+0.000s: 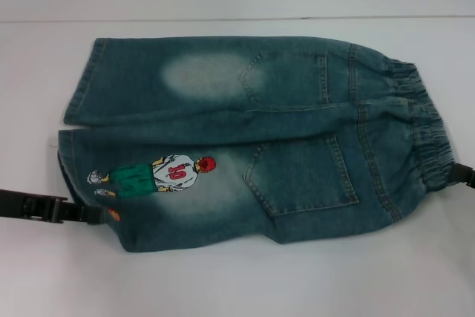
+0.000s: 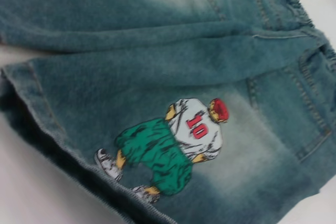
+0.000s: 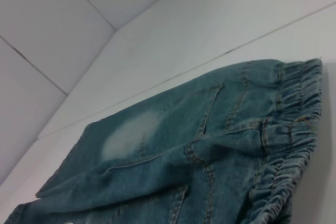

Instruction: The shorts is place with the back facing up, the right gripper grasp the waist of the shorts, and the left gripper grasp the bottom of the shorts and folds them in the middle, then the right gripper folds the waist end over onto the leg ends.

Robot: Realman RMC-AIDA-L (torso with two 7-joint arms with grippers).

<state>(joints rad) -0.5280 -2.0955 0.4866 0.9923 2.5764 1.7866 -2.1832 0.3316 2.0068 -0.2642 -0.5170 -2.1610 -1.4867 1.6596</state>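
White table (image 1: 237, 287) fills your head view, shorts (image 1: 245, 139) flat at center, back up. Your left gripper (image 1: 82, 214) reaches in low at lower left, touching the hem; right gripper (image 1: 462, 176) at right edge, beside the waist (image 1: 423, 131). Jaws: left closed on the hem, right nearly shut.

White table (image 1: 237, 287), pale tiled wall (image 3: 79, 14)
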